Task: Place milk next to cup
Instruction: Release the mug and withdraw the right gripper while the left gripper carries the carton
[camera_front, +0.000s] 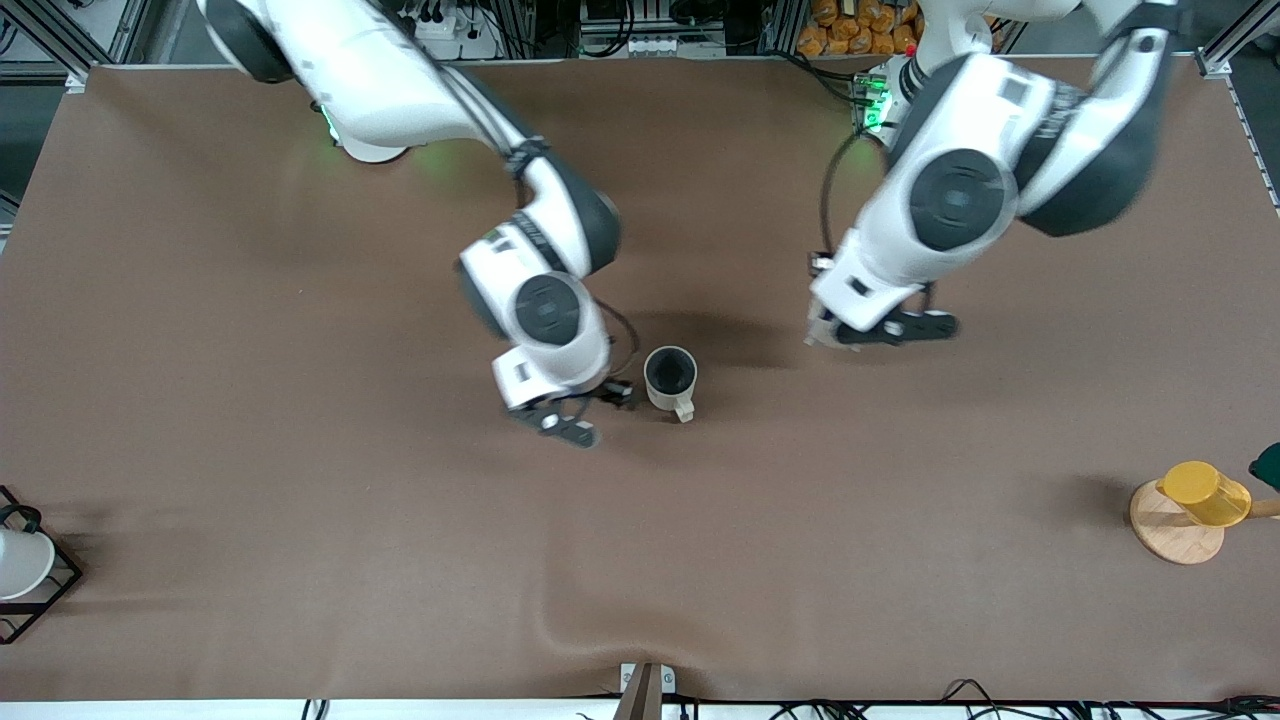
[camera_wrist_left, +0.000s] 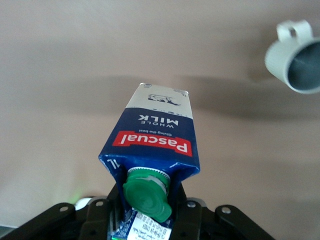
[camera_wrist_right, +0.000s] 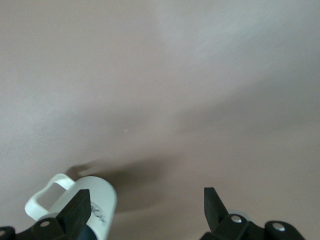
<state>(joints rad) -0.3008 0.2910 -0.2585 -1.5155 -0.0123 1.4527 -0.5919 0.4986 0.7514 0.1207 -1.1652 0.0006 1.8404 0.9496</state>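
Observation:
The milk (camera_wrist_left: 157, 135), a dark blue carton with a green cap, red band and pale sides, is clamped at its top in my left gripper (camera_wrist_left: 147, 210). In the front view the left gripper (camera_front: 880, 330) hangs over bare table toward the left arm's end from the cup, and its hand hides the carton. The cup (camera_front: 670, 378), a grey-cream mug with a dark inside, stands upright mid-table and also shows in the left wrist view (camera_wrist_left: 295, 62). My right gripper (camera_front: 588, 408) is open and empty just beside the cup (camera_wrist_right: 95, 205), on the right arm's side.
A yellow cup (camera_front: 1205, 492) hangs on a round-based wooden mug stand at the left arm's end. A white cup in a black wire rack (camera_front: 25, 570) is at the right arm's end. The brown cloth has a fold (camera_front: 590, 630) near the front edge.

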